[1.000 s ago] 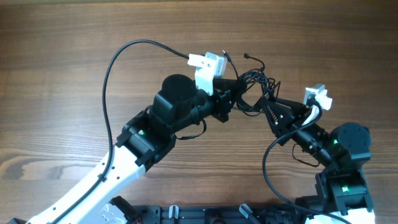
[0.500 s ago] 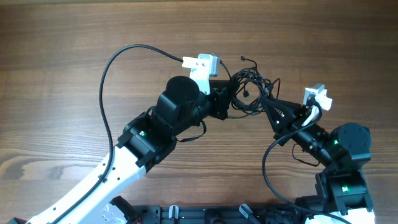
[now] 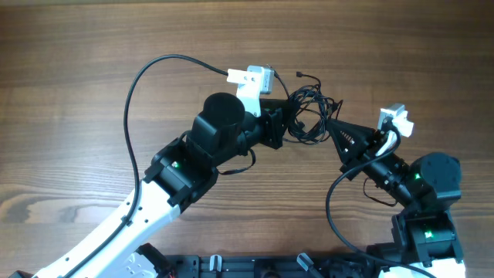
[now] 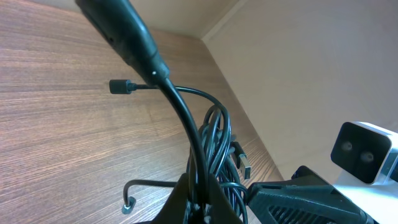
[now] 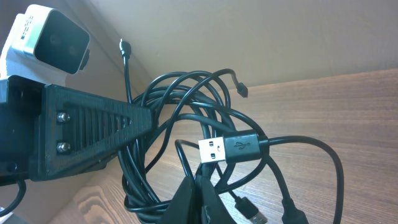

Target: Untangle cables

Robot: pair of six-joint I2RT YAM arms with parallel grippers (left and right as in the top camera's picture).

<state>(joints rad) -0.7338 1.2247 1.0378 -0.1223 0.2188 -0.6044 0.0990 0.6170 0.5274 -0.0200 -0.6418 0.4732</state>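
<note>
The left fingers (image 4: 200, 208) are pressed together, pinching several strands of the cables (image 3: 310, 116). The right fingers (image 5: 198, 199) are likewise closed on strands at the bundle's other side. The cables are thin black cords looped into a loose knot that hangs between the two sets of fingers, above the tabletop (image 3: 93, 62). A silver USB plug (image 5: 217, 149) sits just above the right fingers, and a small plug (image 4: 118, 86) sticks out away from the left fingers. A second ago the right fingers stood slightly apart and the bundle spread wider; now it sits tighter and closer to the left fingers.
</note>
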